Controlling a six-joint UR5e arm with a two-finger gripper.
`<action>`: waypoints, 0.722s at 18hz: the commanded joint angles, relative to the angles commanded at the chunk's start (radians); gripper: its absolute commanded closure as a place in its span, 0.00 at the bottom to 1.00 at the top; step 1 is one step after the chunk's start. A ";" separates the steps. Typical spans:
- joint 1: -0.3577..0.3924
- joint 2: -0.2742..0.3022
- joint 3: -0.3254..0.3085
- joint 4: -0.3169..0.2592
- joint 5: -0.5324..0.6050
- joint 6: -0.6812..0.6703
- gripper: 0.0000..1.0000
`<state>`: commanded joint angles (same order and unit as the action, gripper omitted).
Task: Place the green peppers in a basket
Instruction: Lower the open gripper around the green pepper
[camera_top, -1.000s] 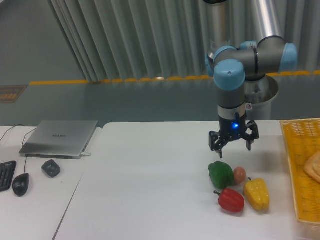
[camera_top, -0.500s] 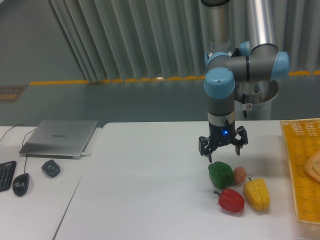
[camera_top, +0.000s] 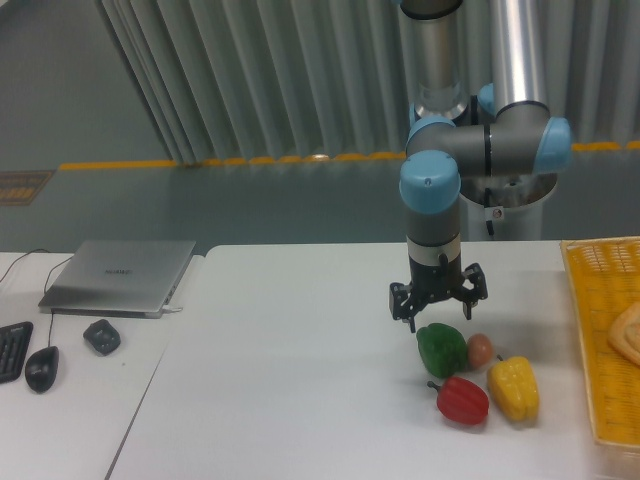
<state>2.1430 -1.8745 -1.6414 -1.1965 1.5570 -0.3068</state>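
The green pepper (camera_top: 441, 349) lies on the white table, glossy and dark, with a red pepper (camera_top: 462, 400) in front of it and a yellow pepper (camera_top: 514, 389) to its right. My gripper (camera_top: 438, 311) hangs open just above the green pepper's back edge, fingers spread and holding nothing. The yellow mesh basket (camera_top: 598, 340) sits at the table's right edge, partly cut off by the frame.
A small orange-brown round fruit (camera_top: 480, 348) touches the green pepper's right side. A pale bread-like item (camera_top: 627, 334) lies in the basket. On a separate left table are a laptop (camera_top: 122, 274), a mouse (camera_top: 42, 368) and a small dark object (camera_top: 101, 336).
The arm has swung left and a little lower, bringing the open gripper from above the small fruit to just above the green pepper. The peppers have not moved.
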 joint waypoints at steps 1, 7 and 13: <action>0.000 -0.003 0.003 0.002 -0.002 0.002 0.00; -0.002 -0.037 0.003 0.006 0.000 0.005 0.00; -0.003 -0.054 0.002 0.008 0.002 0.006 0.00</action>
<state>2.1399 -1.9282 -1.6398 -1.1888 1.5585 -0.3007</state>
